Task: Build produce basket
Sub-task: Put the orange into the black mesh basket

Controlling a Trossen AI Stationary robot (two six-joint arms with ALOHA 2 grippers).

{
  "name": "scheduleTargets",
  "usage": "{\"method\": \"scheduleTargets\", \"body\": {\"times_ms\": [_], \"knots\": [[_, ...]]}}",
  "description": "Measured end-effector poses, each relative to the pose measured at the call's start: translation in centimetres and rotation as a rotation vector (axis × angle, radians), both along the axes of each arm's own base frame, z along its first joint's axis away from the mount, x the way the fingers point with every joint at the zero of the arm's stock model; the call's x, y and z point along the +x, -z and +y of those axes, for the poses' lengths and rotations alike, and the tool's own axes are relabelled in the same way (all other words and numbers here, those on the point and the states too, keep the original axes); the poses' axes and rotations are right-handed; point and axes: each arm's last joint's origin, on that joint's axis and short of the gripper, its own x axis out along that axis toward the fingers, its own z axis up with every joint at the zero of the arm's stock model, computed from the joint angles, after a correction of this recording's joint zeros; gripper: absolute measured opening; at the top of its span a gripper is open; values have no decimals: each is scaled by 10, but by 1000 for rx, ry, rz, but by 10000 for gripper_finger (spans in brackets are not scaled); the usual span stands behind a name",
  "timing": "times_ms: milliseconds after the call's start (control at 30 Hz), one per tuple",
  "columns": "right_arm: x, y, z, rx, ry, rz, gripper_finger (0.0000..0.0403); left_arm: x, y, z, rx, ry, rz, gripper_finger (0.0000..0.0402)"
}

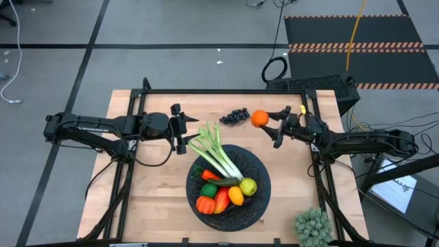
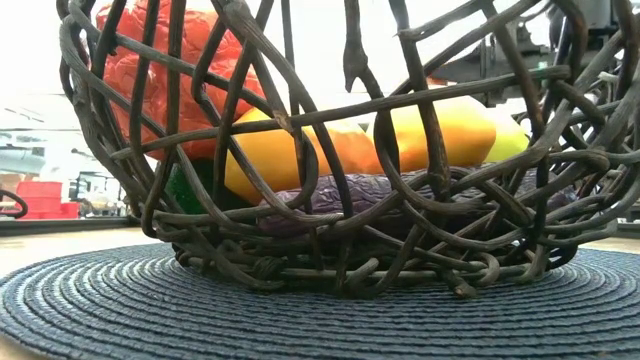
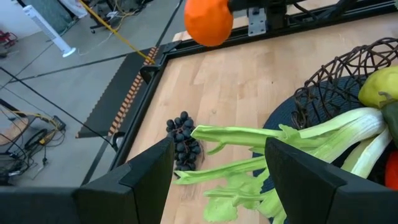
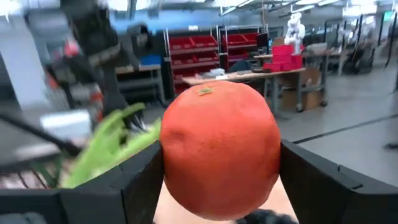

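Observation:
The black woven basket (image 1: 257, 195) sits at the table's near middle and holds the leek (image 1: 218, 159), a red pepper (image 1: 221, 200), a lemon (image 1: 247, 186) and other produce. The leek's green leaves (image 3: 236, 168) stick out over the rim. Dark grapes (image 1: 235, 116) lie on the table behind the basket. My right gripper (image 1: 269, 122) is shut on an orange (image 1: 259, 119) above the table, right of the grapes. My left gripper (image 1: 184, 128) is open and empty, left of the leek's leaves. My right gripper pinches the orange's two opposite sides (image 4: 264, 162) between its two fingers. The fingers come level from the table's right side. The orange is lifted clear of the table, its stem end (image 4: 205, 91) up.
A bushy pale-green clump (image 1: 313, 227) stands at the table's near right corner. A black frame (image 1: 226, 92) runs along the table's far edge. Bare wood lies left of the basket.

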Motion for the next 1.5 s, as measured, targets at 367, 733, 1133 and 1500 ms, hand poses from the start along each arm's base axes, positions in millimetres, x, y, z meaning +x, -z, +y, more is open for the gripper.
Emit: {"method": "scheduleTargets", "body": {"times_ms": [367,733,1133,1500], "knots": [[3,-7,9,103,-74,-79,277,0,0,0,-5,-2,-1,253],[26,-41,51,138,-314,69,277,0,-1,0,-7,-3,-11,253],[61,-56,105,127,-441,239,277,1,-1,0,-65,-29,-34,253],[117,-38,153,125,-522,434,277,1,-1,0,-130,-58,-52,253]]}}
